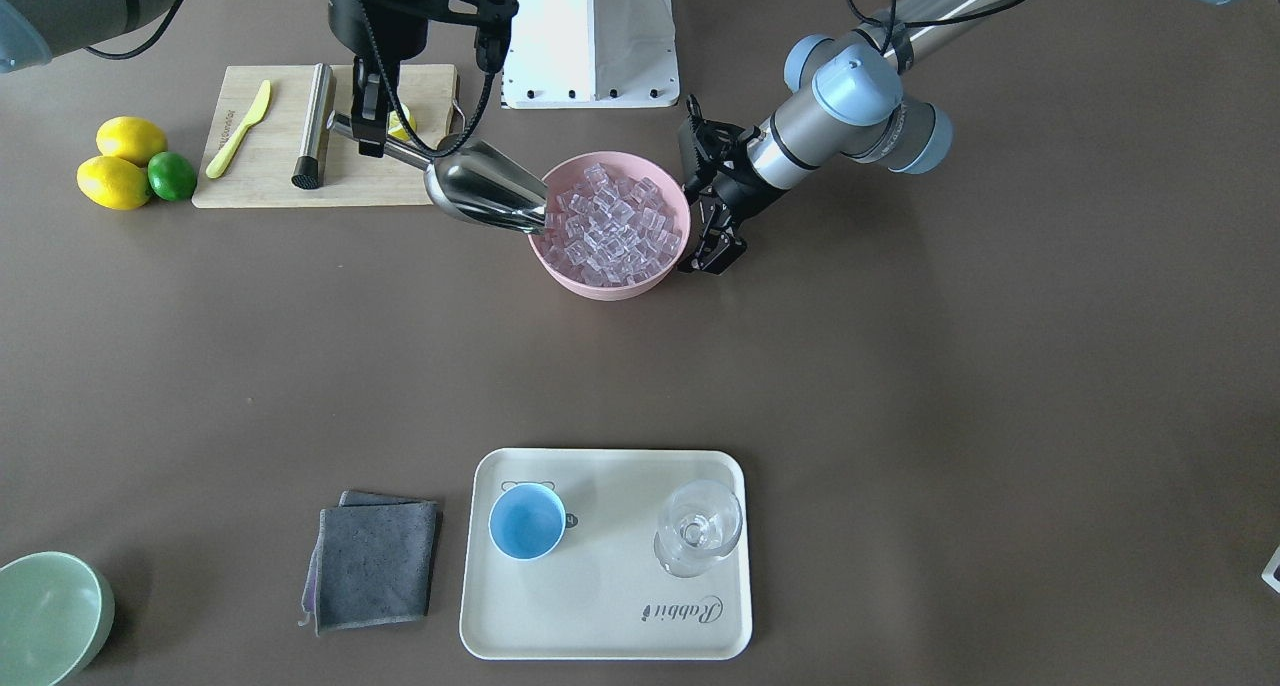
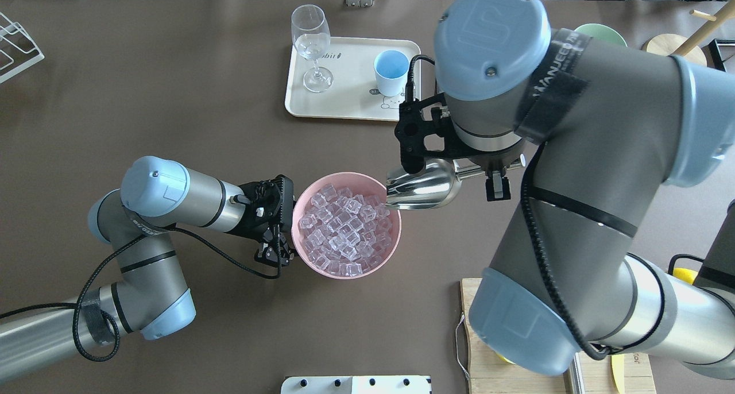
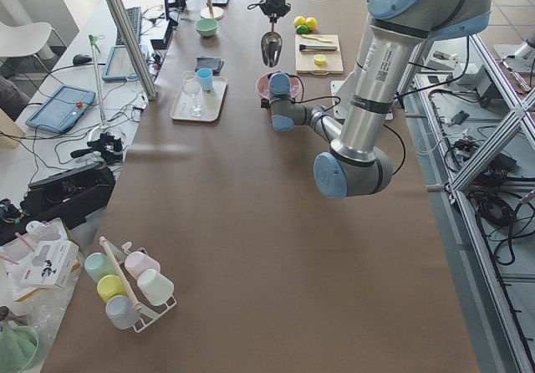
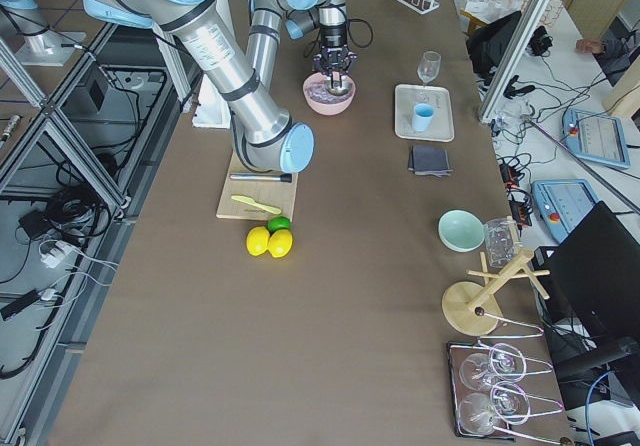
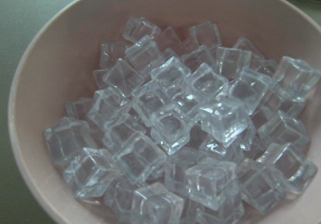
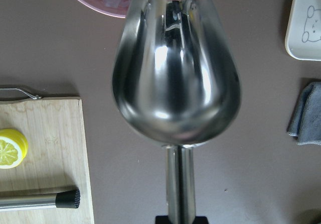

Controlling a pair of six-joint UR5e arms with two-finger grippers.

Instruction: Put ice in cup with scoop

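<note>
Right gripper (image 1: 368, 131): is clamping the rod handle of the scoop (image 1: 485, 188), upper left of centre in the front view. The scoop's mouth is reaching the rim of the pink bowl (image 1: 640, 284).
Ice (image 1: 610, 228): is lying heaped in that bowl, upper centre.
Left gripper (image 1: 715, 236): is hanging just beside the bowl's right rim; opening cannot be told.
Cup (image 1: 527, 523): is standing on the tray (image 1: 610, 626), lower centre, left of the glass (image 1: 698, 526).

The right arm hangs steeply near the tabletop's robot-side edge, the right gripper (image 1: 370, 138) with fingers clamped on the scoop (image 1: 485, 191) handle. The left arm stretches low, the left gripper (image 1: 714, 259) angled down, its finger gap unclear.
</note>
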